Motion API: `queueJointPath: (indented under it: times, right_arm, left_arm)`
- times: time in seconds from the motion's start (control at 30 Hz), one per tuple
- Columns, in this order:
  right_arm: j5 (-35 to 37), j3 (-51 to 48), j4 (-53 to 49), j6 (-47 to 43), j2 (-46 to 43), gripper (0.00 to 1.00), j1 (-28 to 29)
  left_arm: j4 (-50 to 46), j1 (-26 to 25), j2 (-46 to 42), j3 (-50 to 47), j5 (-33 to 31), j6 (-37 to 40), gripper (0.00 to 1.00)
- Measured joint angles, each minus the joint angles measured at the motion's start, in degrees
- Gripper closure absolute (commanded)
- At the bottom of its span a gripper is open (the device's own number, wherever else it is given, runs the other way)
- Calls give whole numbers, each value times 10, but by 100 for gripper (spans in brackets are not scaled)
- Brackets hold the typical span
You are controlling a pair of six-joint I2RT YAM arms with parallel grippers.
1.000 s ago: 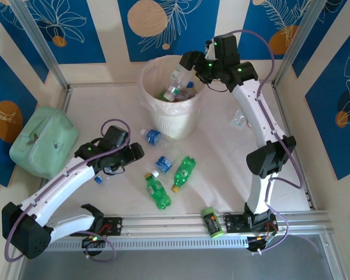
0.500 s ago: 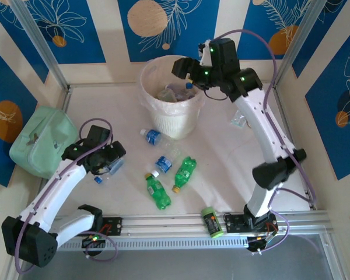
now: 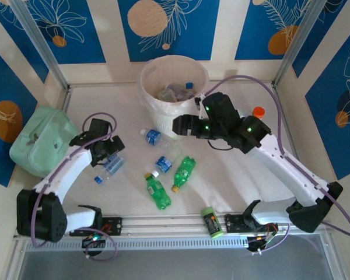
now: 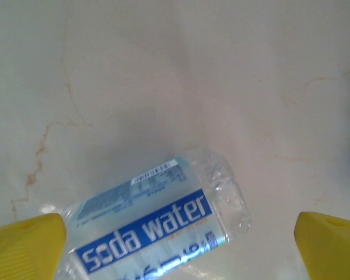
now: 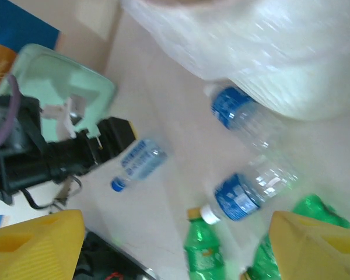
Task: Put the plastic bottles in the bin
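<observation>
Between the wide-spread fingers (image 4: 23, 248) of the left gripper (image 4: 178, 244) lies a soda-water bottle (image 4: 146, 227) (close against one finger); the right gripper (image 3: 182, 124) hangs spread, empty, beside the bin (image 3: 163, 119).

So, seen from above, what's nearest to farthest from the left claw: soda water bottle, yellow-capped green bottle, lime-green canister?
1. Soda water bottle, right at the left gripper.
2. Yellow-capped green bottle, off to the right.
3. Lime-green canister, against the near rail.
</observation>
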Motion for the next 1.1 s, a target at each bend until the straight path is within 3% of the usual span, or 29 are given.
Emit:
queueJointPath:
  times: [0.3, 0.8, 1.1]
  right_arm:
    - [31, -51, -9, 28, -87, 15, -4]
    - [30, -65, -9, 40, -87, 15, -32]
    - [18, -78, -8, 50, -83, 16, -35]
  left_arm:
    - [19, 0, 47, 11, 7, 60, 0]
    - [2, -9, 26, -25, 63, 104, 0]
    - [-4, -44, 24, -35, 70, 110, 9]
